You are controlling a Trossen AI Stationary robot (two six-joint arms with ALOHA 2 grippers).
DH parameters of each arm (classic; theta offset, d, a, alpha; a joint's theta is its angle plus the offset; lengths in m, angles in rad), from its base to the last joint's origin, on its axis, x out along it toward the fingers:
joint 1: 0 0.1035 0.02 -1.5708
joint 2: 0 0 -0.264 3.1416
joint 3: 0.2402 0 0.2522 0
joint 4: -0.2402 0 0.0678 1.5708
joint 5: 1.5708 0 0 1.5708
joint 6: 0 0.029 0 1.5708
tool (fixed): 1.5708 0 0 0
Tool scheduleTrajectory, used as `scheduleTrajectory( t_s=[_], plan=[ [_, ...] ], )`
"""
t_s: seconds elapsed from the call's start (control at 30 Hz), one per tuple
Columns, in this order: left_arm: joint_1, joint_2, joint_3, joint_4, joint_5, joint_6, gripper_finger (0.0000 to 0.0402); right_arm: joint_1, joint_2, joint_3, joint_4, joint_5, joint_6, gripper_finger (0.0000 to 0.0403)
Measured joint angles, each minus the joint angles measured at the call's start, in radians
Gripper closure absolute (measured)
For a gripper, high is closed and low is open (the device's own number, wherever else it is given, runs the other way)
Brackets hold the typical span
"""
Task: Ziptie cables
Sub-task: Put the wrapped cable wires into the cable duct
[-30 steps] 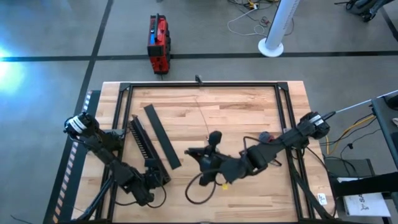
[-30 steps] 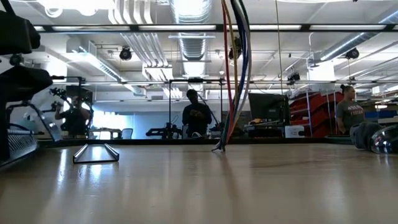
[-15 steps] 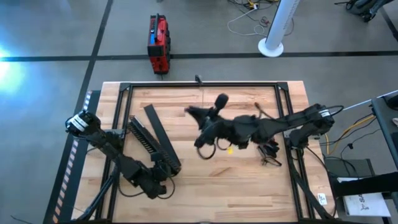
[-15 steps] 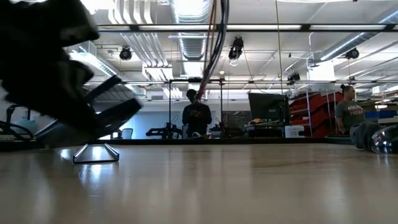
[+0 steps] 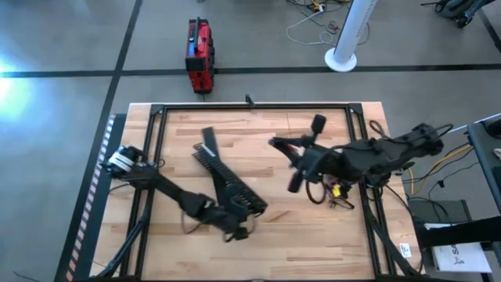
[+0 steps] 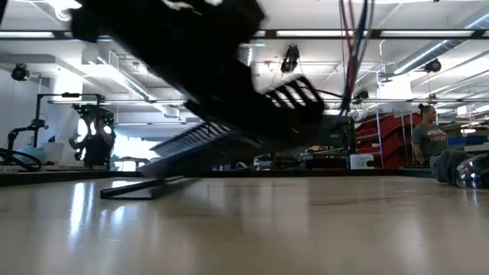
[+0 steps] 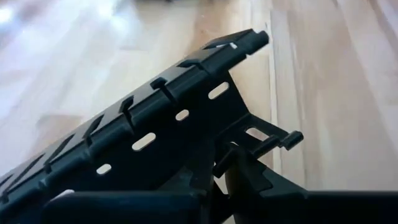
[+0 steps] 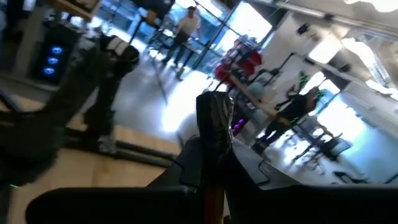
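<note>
The cables, thin coloured wires in a bundle, hang from my right gripper, which is shut on them high over the table's right half. In the low view the cables dangle clear of the tabletop. The bundle's black-wrapped end sticks up above the fingers. My left gripper is near the table's middle, shut on a long black slotted bar. The bar runs from the gripper toward the far left. My left gripper holds the slotted bar near its near end, coming at it slanting down from the near left, roughly across its length. The bar slants up off the table. The fingers themselves are hidden under it. My right gripper pinches the cable bundle just below its black-wrapped end between its two fingers, which lie level and across the bundle. That end stands up above the fingers. The rest hangs slack below, lifted clear of the table.
A second flat black bar lies by the slotted one at the far left. A small tangle of dark wire lies near the right rail. A black frame borders the wooden top. People stand in the room beyond.
My left gripper has swung from the near left corner toward the table's middle, carrying the slotted bar, which has turned about and slants up off the table. My right gripper has risen and drawn toward the right edge, lifting the cables clear of the table.
</note>
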Motion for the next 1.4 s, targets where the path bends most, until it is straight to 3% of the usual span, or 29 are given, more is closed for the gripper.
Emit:
scheduleTrajectory(
  t_s=[0.07,0.37,0.47,0.7,0.87,1.1,1.23,1.4],
  plan=[
    [0.029,0.062,0.085,-0.055,0.033,0.017,0.0389,0.021,-0.012,0.000,-0.044,0.001,0.021,0.0381],
    [0.092,0.241,0.403,-0.308,0.002,0.015,0.0389,0.063,-0.033,0.000,-0.209,0.050,0.071,0.0379],
    [0.088,0.255,0.447,-0.307,0.105,0.088,0.0389,0.063,-0.035,0.000,-0.251,0.050,0.081,0.0381],
    [0.065,0.246,0.473,-0.262,0.348,0.262,0.0389,0.063,-0.034,0.000,-0.269,0.050,0.085,0.0379],
    [0.038,0.218,0.472,-0.410,0.504,0.280,0.0389,0.063,-0.034,0.000,-0.289,0.050,0.087,0.0379],
    [-0.013,0.193,0.469,-0.732,0.551,0.209,0.0388,0.060,-0.024,0.000,-0.289,0.042,0.085,0.0381],
    [-0.020,0.181,0.468,-0.780,0.549,0.167,0.0375,0.056,-0.007,0.000,-0.286,0.040,0.079,0.0379],
    [-0.026,0.149,0.468,-0.789,0.551,0.138,0.0329,0.045,0.013,0.000,-0.276,0.039,0.061,0.0380]
  ],
)
